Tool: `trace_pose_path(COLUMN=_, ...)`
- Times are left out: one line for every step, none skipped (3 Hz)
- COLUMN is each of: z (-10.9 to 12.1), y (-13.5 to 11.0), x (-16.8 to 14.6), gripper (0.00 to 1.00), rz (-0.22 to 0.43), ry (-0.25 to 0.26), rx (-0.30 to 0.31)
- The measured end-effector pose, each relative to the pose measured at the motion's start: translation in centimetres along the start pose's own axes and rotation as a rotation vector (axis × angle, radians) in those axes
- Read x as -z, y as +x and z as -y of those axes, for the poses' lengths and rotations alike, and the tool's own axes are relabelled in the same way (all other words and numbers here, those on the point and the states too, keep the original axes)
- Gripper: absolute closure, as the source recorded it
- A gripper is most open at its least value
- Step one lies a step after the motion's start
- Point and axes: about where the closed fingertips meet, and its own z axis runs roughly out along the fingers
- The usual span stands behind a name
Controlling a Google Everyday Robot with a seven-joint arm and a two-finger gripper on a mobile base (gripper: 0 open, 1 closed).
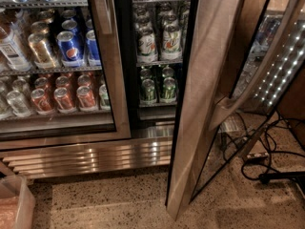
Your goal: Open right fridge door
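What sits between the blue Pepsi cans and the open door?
Camera view: the closed door's steel frame and green cans lie between the Pepsi cans and the right fridge door. The gripper is out of view.

The right fridge door (205, 109) stands swung wide open, its bowed handle (228, 104) angling up rightward, with green cans (158, 87) bared on the shelves behind. The left door (119, 89) is closed. My gripper sits outside the frame.
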Motion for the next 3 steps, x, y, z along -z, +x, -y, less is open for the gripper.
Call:
trace_pose_path(z=0.00, y=0.00, x=0.00, gripper=1.00, rz=0.000, ry=0.000, rx=0.000)
trace_pose_path(z=-0.01, y=0.00, x=0.00, gripper=1.00, rz=0.000, ry=0.000, rx=0.000)
trace_pose_path(z=0.00, y=0.00, x=0.00, gripper=1.00, rz=0.000, ry=0.000, rx=0.000)
